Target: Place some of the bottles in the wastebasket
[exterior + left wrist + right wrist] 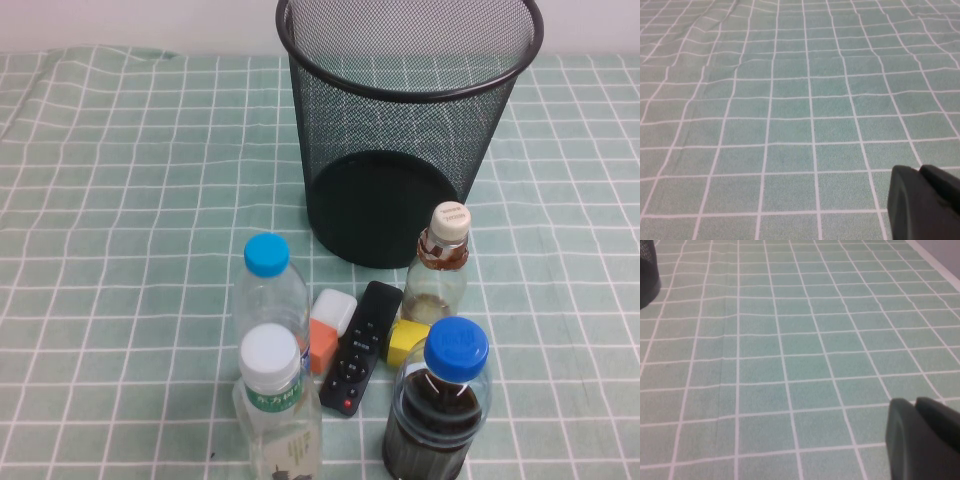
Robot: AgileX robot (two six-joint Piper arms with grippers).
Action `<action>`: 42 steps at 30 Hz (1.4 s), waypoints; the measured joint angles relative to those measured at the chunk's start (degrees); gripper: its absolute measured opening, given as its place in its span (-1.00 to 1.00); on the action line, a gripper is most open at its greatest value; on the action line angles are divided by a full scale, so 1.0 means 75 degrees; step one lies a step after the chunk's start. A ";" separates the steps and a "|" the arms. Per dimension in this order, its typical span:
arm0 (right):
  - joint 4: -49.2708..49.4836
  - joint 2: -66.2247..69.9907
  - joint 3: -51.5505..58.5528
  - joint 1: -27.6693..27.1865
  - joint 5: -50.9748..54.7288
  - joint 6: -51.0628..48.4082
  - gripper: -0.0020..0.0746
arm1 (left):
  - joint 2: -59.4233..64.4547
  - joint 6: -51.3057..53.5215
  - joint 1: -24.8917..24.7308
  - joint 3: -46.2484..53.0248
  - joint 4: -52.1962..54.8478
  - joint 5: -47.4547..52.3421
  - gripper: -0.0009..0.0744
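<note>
The black wire-mesh wastebasket (410,120) stands upright at the back centre of the table; its base edge also shows in the right wrist view (647,270). The squarish bottle with white cap and green label (275,410) stands at the front. The smaller bottle with cream cap and brownish neck (440,265) stands just in front of the wastebasket, to its right. Neither arm shows in the high view. My left gripper (920,172) is shut and empty over bare cloth. My right gripper (915,405) is shut and empty over bare cloth.
A blue-capped clear bottle (268,290) stands behind the white-capped one. A blue-capped bottle of dark liquid (440,410) stands at the front right. A black remote (360,345), an orange-and-white block (328,328) and a yellow block (405,342) lie between the bottles. A green checked cloth (120,250) covers the table.
</note>
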 joint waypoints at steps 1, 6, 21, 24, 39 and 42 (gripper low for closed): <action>0.0000 0.0000 0.0000 0.0000 0.0000 0.0000 -0.97 | 0.0000 0.0000 0.0000 0.0000 0.0000 0.0000 -0.99; 0.0000 0.0000 0.0000 0.0000 0.0000 0.0000 -0.97 | 0.0000 0.0000 0.0000 0.0000 0.0000 0.0000 -0.99; 0.0000 0.0000 0.0000 0.0000 0.0000 0.0000 -0.97 | 0.0000 -0.0939 0.0000 0.0000 -0.1303 -0.0501 -0.99; 0.0000 0.0000 0.0000 0.0000 0.0000 0.0000 -0.97 | 0.0000 -0.1324 0.0000 0.0000 -0.2219 -0.1074 -0.99; 0.0000 0.0000 0.0000 0.0000 0.0000 0.0000 -0.97 | 0.0747 0.0058 0.0000 -0.2433 -0.2937 0.0940 -0.99; 0.0000 0.0000 0.0000 0.0000 0.0000 0.0000 -0.97 | 0.1454 0.0496 -0.0406 -0.3050 -0.2937 0.1430 -0.99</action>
